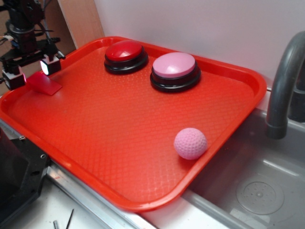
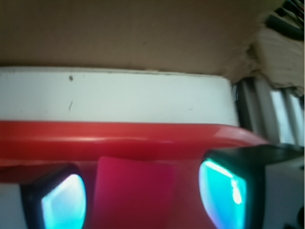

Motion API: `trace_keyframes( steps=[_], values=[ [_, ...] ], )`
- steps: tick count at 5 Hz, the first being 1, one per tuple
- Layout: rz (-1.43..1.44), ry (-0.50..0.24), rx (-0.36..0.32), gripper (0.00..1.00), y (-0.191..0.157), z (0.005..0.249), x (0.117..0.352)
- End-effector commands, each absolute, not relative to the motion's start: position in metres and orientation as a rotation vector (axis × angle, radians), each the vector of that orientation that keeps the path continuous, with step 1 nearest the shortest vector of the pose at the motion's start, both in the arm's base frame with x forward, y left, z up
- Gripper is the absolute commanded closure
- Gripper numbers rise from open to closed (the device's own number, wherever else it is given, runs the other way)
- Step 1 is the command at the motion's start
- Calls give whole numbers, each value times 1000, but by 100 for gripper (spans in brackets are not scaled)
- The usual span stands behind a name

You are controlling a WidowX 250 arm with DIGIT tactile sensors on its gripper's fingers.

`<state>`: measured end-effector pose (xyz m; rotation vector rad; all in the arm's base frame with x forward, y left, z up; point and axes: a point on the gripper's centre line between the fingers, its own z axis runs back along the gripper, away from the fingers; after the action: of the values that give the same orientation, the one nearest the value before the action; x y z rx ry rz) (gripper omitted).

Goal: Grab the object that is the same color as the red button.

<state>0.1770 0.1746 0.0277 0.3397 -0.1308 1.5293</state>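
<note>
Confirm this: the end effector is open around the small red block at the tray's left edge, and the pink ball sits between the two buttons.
One detail is wrong. The pink ball is not between the buttons; the exterior view shows it alone near the tray's front right rim, apart from the red button and pink button. The rest holds: the end effector is open around the red block.

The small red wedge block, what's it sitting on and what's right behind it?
The red wedge block sits on the red tray, between the open gripper pads. Behind it is the tray rim; beneath the block is hidden.
</note>
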Motion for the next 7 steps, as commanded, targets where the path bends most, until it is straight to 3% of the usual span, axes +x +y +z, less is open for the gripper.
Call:
trace_keyframes(
  steps=[1, 2, 3, 5, 7],
  values=[
    [1562, -154, 374, 0, 179, 27, 175],
    [1592, -158, 382, 86, 178, 25, 174],
    [1597, -161, 378, 100, 176, 24, 175],
    [1546, -148, 321, 100, 153, 42, 187],
    [1388, -236, 291, 100, 106, 84, 200]
  ],
)
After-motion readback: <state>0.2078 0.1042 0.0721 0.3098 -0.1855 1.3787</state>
